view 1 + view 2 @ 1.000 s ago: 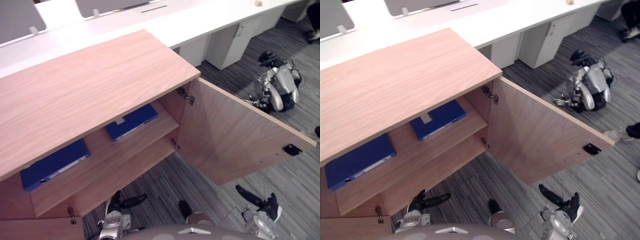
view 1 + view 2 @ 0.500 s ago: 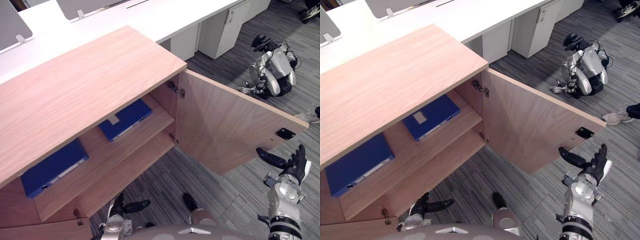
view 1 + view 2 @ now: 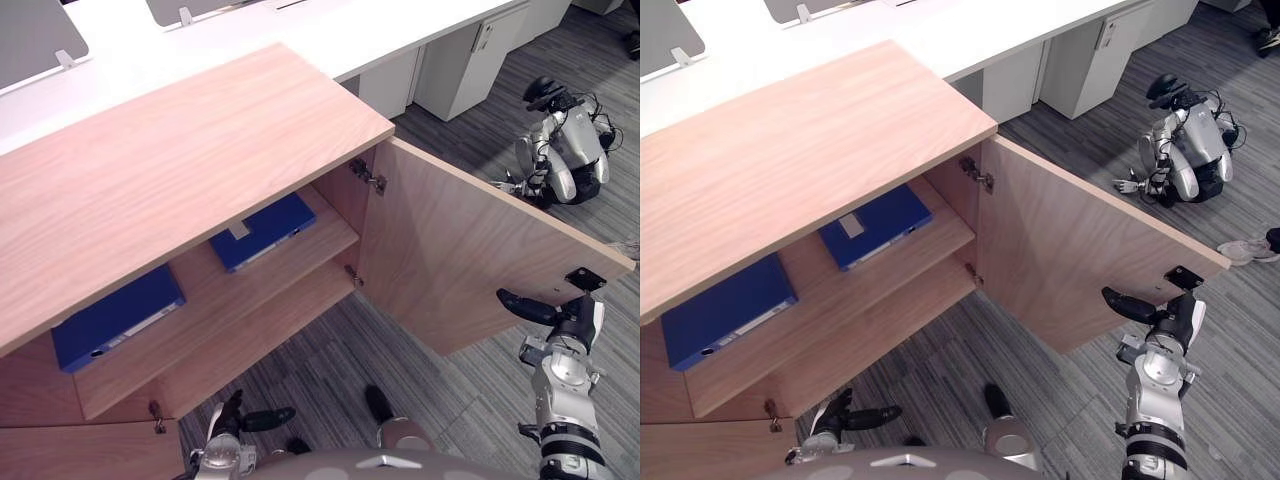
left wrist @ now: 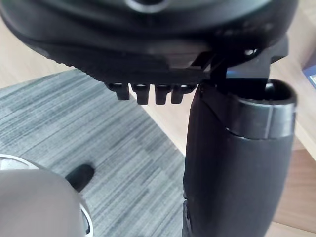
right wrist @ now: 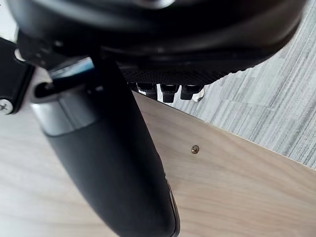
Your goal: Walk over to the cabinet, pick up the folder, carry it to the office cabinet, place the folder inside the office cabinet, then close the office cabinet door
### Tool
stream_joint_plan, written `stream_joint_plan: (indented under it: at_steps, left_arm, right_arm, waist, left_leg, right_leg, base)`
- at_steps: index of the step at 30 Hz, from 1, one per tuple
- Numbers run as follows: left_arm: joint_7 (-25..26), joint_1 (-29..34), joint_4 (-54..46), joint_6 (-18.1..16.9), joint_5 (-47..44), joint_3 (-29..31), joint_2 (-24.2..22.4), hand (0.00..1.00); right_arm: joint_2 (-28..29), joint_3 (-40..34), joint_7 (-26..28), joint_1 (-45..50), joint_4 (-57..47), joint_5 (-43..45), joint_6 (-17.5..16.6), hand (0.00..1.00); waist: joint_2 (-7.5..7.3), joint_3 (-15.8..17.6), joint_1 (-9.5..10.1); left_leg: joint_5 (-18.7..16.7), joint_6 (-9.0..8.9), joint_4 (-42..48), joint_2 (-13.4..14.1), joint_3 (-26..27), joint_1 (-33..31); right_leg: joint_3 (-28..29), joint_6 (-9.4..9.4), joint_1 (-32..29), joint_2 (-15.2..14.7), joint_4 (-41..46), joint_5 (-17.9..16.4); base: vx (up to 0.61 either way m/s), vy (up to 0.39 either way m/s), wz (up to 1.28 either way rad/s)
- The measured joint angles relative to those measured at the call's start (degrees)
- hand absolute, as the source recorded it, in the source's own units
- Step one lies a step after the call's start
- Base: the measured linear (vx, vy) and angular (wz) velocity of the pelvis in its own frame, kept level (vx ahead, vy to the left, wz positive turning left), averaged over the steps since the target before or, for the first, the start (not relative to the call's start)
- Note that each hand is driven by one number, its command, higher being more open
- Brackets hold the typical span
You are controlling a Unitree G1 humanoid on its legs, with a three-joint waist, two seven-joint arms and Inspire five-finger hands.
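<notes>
Stock count, office cabinet
Blue folders: two. Shelves: two. Open doors: two. Door hinges: three visible. White bench: one. Seated robot on floor: one.

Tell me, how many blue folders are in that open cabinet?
2, both flat on the upper shelf: left folder, and right folder nearer the right door. The cabinet top may hide others.

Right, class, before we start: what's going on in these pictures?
A humanoid robot faces a wooden cabinet whose doors stand wide open. Two blue folders lie flat on the upper shelf, so the putting-away looks done. The right hand is raised, open, by the right door's free edge, close to its inner face, probably to swing it shut; contact is unclear. The left hand hangs low over the carpet, holding nothing.
</notes>
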Motion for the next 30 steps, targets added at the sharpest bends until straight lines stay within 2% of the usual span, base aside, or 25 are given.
stream_joint_plan:
  at_steps: [7,10,14,16,17,19,22,25,30]
  left_arm:
    - [0.00,-0.10,0.39,-0.02,2.06,-0.05,0.63,1.00]
    - [0.03,-0.19,1.31,0.05,2.19,-0.07,1.02,1.00]
    - [-0.06,-0.66,1.88,0.07,3.88,-1.94,1.59,1.00]
    - [-0.61,-1.40,2.40,0.14,4.28,-3.25,2.34,1.00]
    - [-0.86,-1.51,2.39,0.12,4.36,-3.95,2.74,1.00]
    - [-1.79,-2.29,2.41,0.14,5.43,-5.15,3.64,1.00]
    - [-2.94,-2.52,2.41,0.10,6.50,-6.29,4.19,1.00]
    - [-3.49,-2.55,2.41,0.09,6.50,-6.95,4.55,1.00]
    - [-3.99,-2.25,2.45,0.05,6.50,-9.18,5.66,1.00]
  right_arm:
    - [1.60,2.23,0.74,5.91,-8.16,-0.21,0.21,1.00]
    - [4.28,5.05,1.64,12.05,-16.41,-0.20,0.21,1.00]
    - [5.21,9.94,4.85,20.82,-23.36,0.20,0.22,1.00]
    - [4.42,12.58,8.30,25.86,-27.04,1.18,0.40,1.00]
    - [3.57,13.37,9.78,27.20,-28.02,2.23,0.52,1.00]
    - [-3.21,16.67,15.24,32.03,-31.58,5.06,0.95,1.00]
    - [-11.90,19.19,22.28,36.51,-37.56,7.24,1.09,1.00]
    - [-17.75,21.45,27.84,38.55,-42.21,9.62,1.06,1.00]
    - [-25.51,25.15,33.38,38.65,-48.88,14.61,0.31,1.00]
  waist:
    - [-0.57,-0.12,-0.46]
    - [-1.26,-0.52,-1.54]
    - [-2.98,-1.35,-2.34]
    - [-4.16,-1.44,-2.56]
    - [-4.50,-1.42,-2.61]
    - [-5.54,-1.56,-2.84]
    - [-6.05,-1.90,-2.96]
    - [-6.54,-2.44,-3.30]
    - [-7.72,-4.37,-3.44]
  left_leg:
    - [0.50,0.16,-0.77,-0.28,-0.74,0.00]
    - [0.50,0.14,-0.78,-0.12,-1.09,0.01]
    - [0.46,0.05,-0.59,0.07,-1.18,0.05]
    - [0.37,-0.16,-0.31,0.21,-1.17,0.12]
    - [0.21,-0.42,-0.25,0.24,-1.16,0.13]
    - [-0.37,-1.02,0.39,0.50,-0.85,0.12]
    - [-0.83,-1.12,1.29,0.93,0.01,0.18]
    - [-1.15,-1.24,2.00,1.31,0.39,0.27]
    - [-2.05,-1.32,3.56,1.90,0.46,0.16]
  right_leg:
    - [-0.19,0.02,0.22,-0.15,-0.90,0.78]
    - [0.05,-0.11,0.29,0.18,-1.20,1.23]
    - [0.23,-0.19,0.28,0.41,-1.19,1.35]
    - [0.31,-0.23,0.25,0.54,-1.12,1.32]
    - [0.31,-0.25,0.24,0.56,-1.11,1.31]
    - [0.46,-0.70,0.06,0.74,-0.62,1.14]
    - [1.47,-0.92,-0.31,1.26,0.23,1.00]
    - [1.80,-1.08,-0.32,1.62,0.69,0.97]
    - [1.84,-1.41,-0.04,1.88,0.98,0.77]
  base:
    - [0.00,-0.003,0.00]
    - [0.02,-0.026,-0.07]
    - [0.01,-0.020,-0.05]
    - [-0.01,-0.016,-0.06]
    - [-0.01,-0.009,-0.08]
    - [0.00,-0.008,-0.10]
    - [0.03,-0.007,-0.15]
    - [0.03,-0.007,-0.10]
    - [0.04,0.005,-0.01]
